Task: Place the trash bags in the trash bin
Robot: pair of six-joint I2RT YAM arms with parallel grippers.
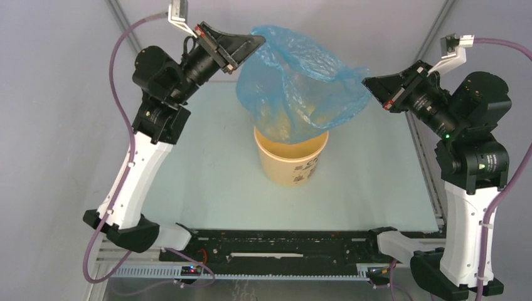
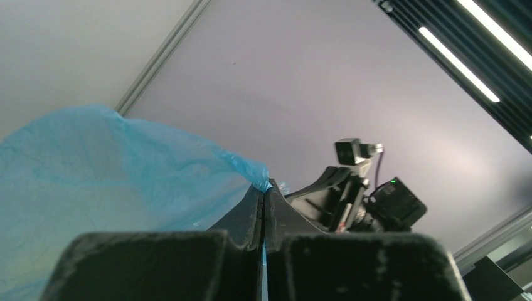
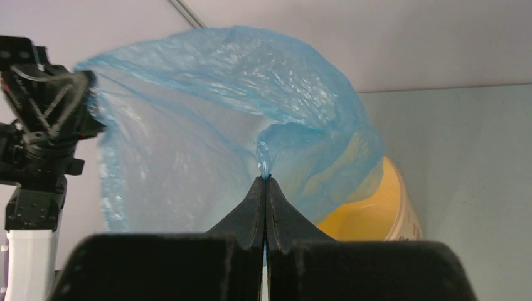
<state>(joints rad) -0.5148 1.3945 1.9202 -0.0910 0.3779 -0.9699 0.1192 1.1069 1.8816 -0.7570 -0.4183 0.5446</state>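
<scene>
A translucent light-blue trash bag (image 1: 301, 81) hangs stretched between my two grippers, held up above the table. Its lower end droops into the mouth of the pale yellow-tan trash bin (image 1: 292, 164), which stands upright mid-table. My left gripper (image 1: 262, 40) is shut on the bag's upper left edge; in the left wrist view the left gripper (image 2: 267, 186) has film of the trash bag (image 2: 94, 175) pinched at its tips. My right gripper (image 1: 366, 80) is shut on the right edge; the right wrist view shows that gripper (image 3: 266, 179) pinching the trash bag (image 3: 207, 113), with the trash bin (image 3: 376, 210) below.
The pale green table mat (image 1: 207, 169) surrounds the bin. Grey walls with metal frame rails (image 1: 125, 25) close in the back and sides. A black rail with cables (image 1: 282, 248) runs along the near edge between the arm bases.
</scene>
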